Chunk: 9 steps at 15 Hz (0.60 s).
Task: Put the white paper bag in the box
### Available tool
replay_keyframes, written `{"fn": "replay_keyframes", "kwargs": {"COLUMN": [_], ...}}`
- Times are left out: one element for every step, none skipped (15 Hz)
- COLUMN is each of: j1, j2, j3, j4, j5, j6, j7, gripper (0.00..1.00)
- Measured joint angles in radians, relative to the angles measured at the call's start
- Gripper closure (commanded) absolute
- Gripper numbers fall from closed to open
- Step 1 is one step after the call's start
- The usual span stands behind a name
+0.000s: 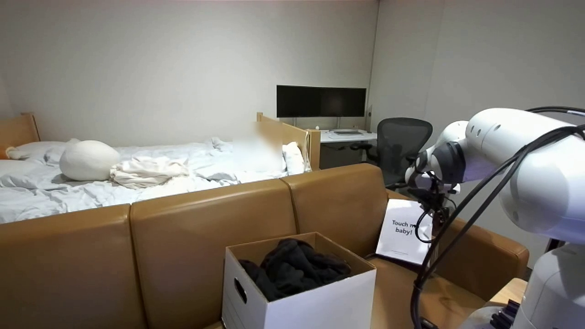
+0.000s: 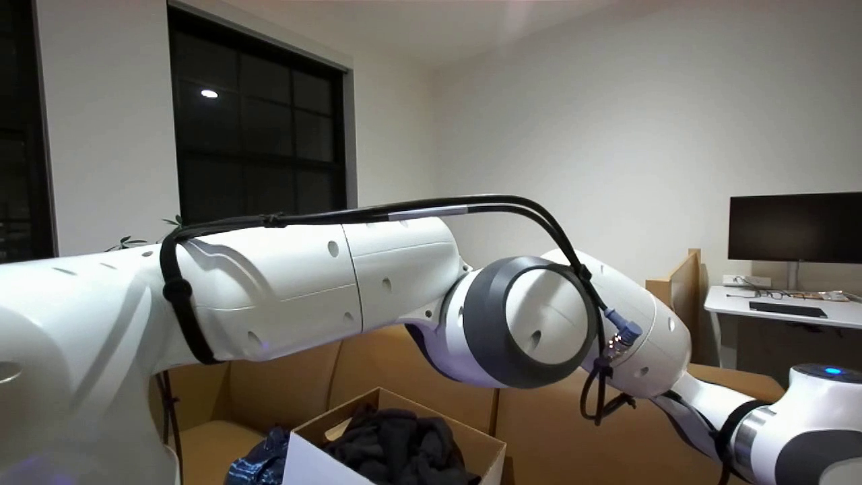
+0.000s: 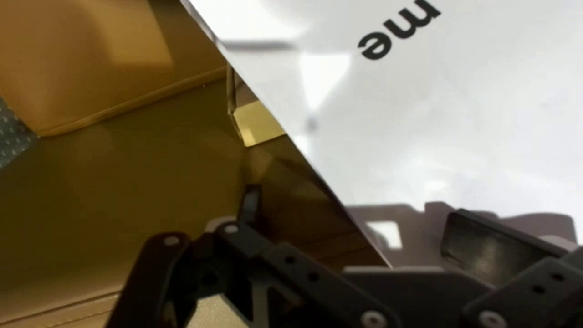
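The white paper bag [image 1: 398, 240] stands tilted back at the end of the brown couch [image 1: 210, 214], beside the armrest [image 1: 491, 242], its left edge in plain view against the backrest. Its right edge is partly hidden by the gripper [image 3: 360, 221] and by black cables [image 1: 416, 294].

In the wrist view the jaws are spread wide and grip nothing. One reaches past the bag's long slanting edge, with couch behind it; the opposite one is in front of the white face, where a shadow falls on the paper. Whether that jaw touches the bag, I cannot tell.

The white box [image 1: 320, 304] has its top open. In an exterior view, only a narrow strip of couch shows between the bag's lower left corner and the box's right corner; the real gap I cannot judge. Black fabric [image 1: 297, 267] is heaped inside, with brown inner wall showing above it along the back and right.

In an exterior view the arm [image 2: 296, 296] spans over the box, couch back visible between its underside and the far rim; a dark blue shiny bundle [image 2: 261, 459] is just beside the box.
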Motion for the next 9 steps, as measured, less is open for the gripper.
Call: {"fn": "replay_keyframes", "kwargs": {"j1": [-0.018, -0.035, -0.052, -0.064, -0.072, -0.078, -0.080, -0.080, -0.080], "j2": [0.003, 0.005, 0.007, 0.008, 0.008, 0.008, 0.008, 0.008, 0.008], "j3": [0.024, 0.047, 0.071, 0.090, 0.104, 0.118, 0.129, 0.135, 0.135], "j4": [0.013, 0.025, 0.037, 0.045, 0.048, 0.051, 0.052, 0.052, 0.052], "j5": [0.000, 0.000, 0.000, 0.007, 0.016, 0.020, 0.020, 0.020, 0.020], "j6": [0.003, 0.003, 0.003, 0.006, 0.015, 0.029, 0.046, 0.059, 0.063], "j7": [0.000, 0.000, 0.000, 0.000, -0.002, -0.004, -0.007, -0.011, -0.015], "gripper": [0.00, 0.00, 0.00, 0.00, 0.00, 0.00, 0.00, 0.00, 0.00]}}
